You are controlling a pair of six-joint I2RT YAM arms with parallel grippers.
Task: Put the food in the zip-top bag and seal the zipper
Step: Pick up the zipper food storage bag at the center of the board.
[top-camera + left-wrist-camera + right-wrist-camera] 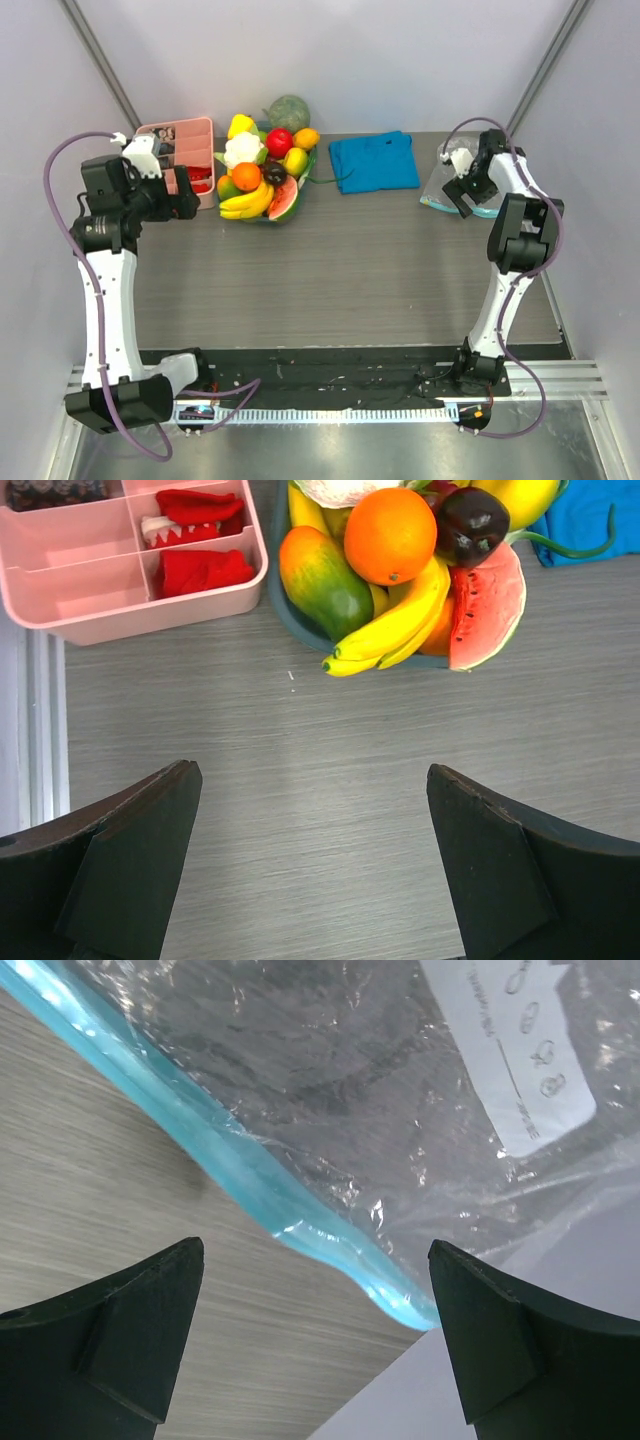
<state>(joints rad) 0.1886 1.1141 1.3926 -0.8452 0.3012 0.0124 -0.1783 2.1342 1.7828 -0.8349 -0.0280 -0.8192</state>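
A dark teal bowl (292,622) at the far left-centre of the grey wood-grain table (330,270) holds the food heaped together: a yellow banana bunch (248,203) along its near rim, a round orange (246,176), a red apple (279,141), a dark purple plum (273,172) and a yellow lemon (306,138). A white cauliflower (242,150), a red watermelon slice (285,197) and a green-orange mango (325,580) share the bowl.

Just left of it stands a pink plastic compartment tray (180,150) with red pieces (200,570) in its near-right cells. A folded blue cloth (374,161) lies to the right of the bowl.

The clear zip-top plastic bag (400,1090) lies flat and empty at the far right, its blue-teal zipper strip (230,1160) along the near edge.

The right gripper (315,1340) hovers over that strip, fingers spread wide, holding nothing. The left gripper (315,870) hangs near the bowl and tray, fingers likewise wide apart and empty.
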